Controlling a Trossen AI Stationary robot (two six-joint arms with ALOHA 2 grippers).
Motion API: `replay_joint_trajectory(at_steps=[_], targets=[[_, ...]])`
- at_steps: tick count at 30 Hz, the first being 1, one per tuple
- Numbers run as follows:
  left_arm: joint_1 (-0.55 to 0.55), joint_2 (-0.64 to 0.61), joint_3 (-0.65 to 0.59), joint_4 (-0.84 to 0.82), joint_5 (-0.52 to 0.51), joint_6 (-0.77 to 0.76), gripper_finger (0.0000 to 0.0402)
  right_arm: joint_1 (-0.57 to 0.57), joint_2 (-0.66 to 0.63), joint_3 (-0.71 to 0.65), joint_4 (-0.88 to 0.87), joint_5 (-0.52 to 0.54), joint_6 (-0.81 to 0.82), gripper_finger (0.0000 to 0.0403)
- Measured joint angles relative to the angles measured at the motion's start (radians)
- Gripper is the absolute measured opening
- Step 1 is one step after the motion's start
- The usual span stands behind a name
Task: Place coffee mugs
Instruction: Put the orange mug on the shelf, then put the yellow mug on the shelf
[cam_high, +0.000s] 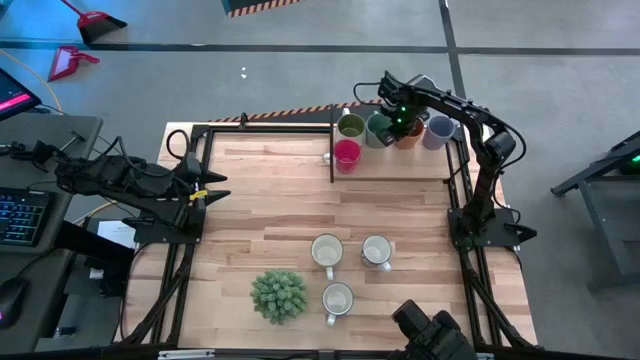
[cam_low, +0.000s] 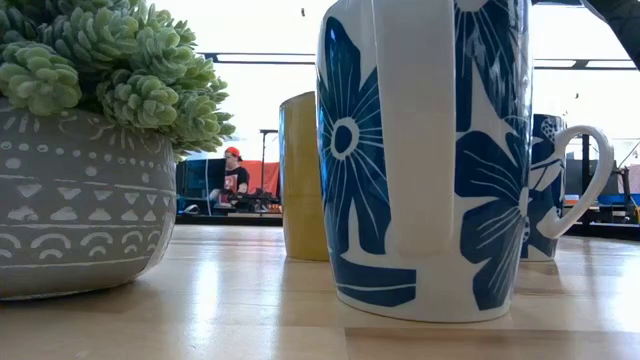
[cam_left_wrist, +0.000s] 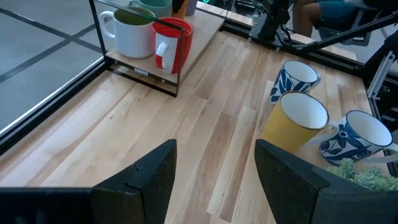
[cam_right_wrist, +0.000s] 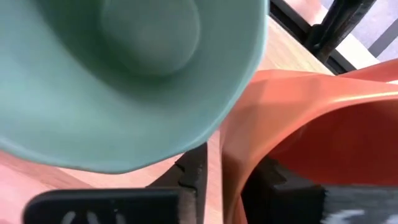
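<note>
Five mugs stand on a low shelf board (cam_high: 400, 168) at the table's far right: olive green (cam_high: 350, 126), red (cam_high: 346, 153), teal (cam_high: 378, 128), orange (cam_high: 408, 136) and blue-grey (cam_high: 437, 131). My right gripper (cam_high: 403, 123) points down over the orange mug (cam_right_wrist: 323, 118) and is slightly open. One finger is inside the mug, the other outside, beside the teal mug (cam_right_wrist: 124, 74). Three mugs with white insides (cam_high: 326, 250) (cam_high: 376, 250) (cam_high: 337, 298) stand on the near table. My left gripper (cam_high: 205, 190) waits open at the left edge. My right gripper straddles the orange mug's rim wall (cam_right_wrist: 233, 180) from above. The outer finger (cam_right_wrist: 189, 180) stands a small gap away from the wall. The inner finger (cam_right_wrist: 286, 186) lies close against the inside, and I cannot tell whether it touches.
A spiky green plant in a grey pot (cam_high: 279, 295) stands at the near edge, left of the nearest mug. A dark frame (cam_high: 332, 140) borders the shelf's left end. Bare wood lies between the shelf and the three near mugs. A person sits in the room beyond (cam_low: 234, 175).
</note>
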Motion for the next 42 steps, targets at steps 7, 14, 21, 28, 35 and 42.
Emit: replay_joint_trajectory(at_steps=[7, 14, 21, 28, 35, 42], targets=[[0.000, 0.000, 0.000, 0.000, 0.000, 0.000, 0.0205, 0.000, 0.000, 0.000, -0.027, -0.024, 0.001, 0.0105], [0.000, 0.000, 0.000, 0.000, -0.001, 0.000, 0.0205, 0.000, -0.031, 0.000, -0.038, -0.022, 0.001, 0.0114], [0.000, 0.000, 0.000, 0.000, -0.001, 0.001, 0.0205, 0.000, -0.108, 0.017, -0.058, -0.015, 0.026, 0.0115], [0.000, 0.000, 0.000, 0.000, -0.001, 0.017, 0.0205, 0.013, -0.217, 0.065, -0.099, -0.025, 0.086, 0.0115], [0.000, 0.000, 0.000, 0.000, -0.002, 0.018, 0.0205, 0.112, -0.381, 0.070, -0.096, -0.166, 0.153, 0.0115], [0.000, 0.000, 0.000, 0.007, -0.005, 0.007, 0.0205, 0.338, -0.564, 0.065, -0.047, -0.183, 0.067, 0.0115]])
